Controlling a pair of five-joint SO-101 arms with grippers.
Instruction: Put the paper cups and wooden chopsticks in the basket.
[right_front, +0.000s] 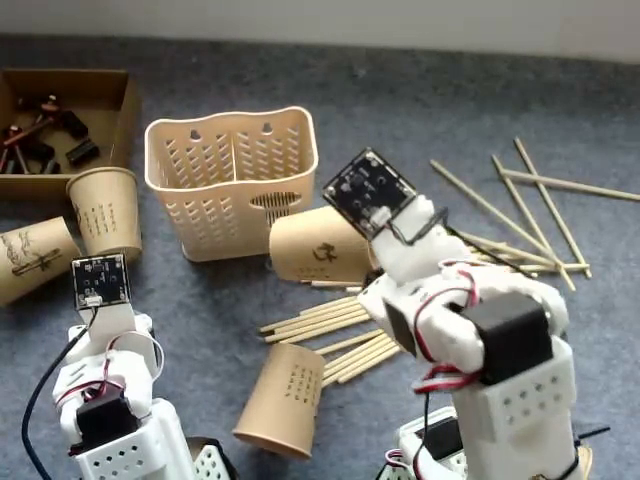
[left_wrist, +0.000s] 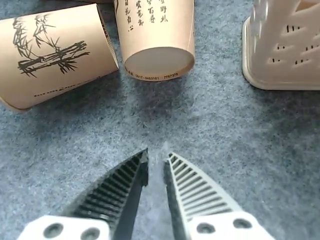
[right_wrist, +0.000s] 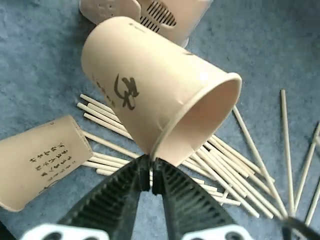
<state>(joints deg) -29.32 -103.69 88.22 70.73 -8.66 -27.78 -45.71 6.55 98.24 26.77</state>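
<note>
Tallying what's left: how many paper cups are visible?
4 cups: two left of the basket, one in the right gripper, one lying by the chopsticks; arms may hide others.

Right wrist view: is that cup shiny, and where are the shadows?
Right wrist view: the paper cup has a small glint near its rim, and its inside is shaded. Left wrist view: a soft shadow darkens the carpet beside the base of another cup.

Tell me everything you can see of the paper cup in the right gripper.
The paper cup is tan paper with a dark brush mark on its side and a pale inside. It is tipped on its side beside the basket, mouth toward the right gripper, which pinches its rim, by loose chopsticks.
</note>
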